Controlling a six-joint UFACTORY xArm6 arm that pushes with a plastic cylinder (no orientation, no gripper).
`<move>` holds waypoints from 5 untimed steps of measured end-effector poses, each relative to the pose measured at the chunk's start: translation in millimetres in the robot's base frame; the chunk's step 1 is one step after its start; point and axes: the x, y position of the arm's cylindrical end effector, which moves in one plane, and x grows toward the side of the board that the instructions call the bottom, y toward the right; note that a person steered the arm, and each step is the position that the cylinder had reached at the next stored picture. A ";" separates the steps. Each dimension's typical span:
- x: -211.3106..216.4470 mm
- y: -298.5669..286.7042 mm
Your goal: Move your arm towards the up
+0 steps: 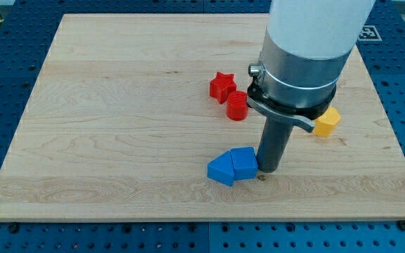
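My tip (262, 176) rests on the wooden board (118, 105) in the lower middle-right of the view, just to the right of two touching blue blocks: a blue cube-like block (244, 161) and a blue triangular block (221, 169) on its left. A red star block (221, 86) and a red cylinder (237, 106) sit above the blue pair, left of my arm's white and grey body (304, 49). A yellow block (326, 121) lies to the right of the rod, partly behind the arm's collar.
The board lies on a blue perforated table (399, 84). A marker tag (369, 32) shows at the view's top right, off the board.
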 end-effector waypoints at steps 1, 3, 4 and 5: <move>-15.8 4.0; -71.7 -92.6; -91.0 -165.3; -128.6 -175.7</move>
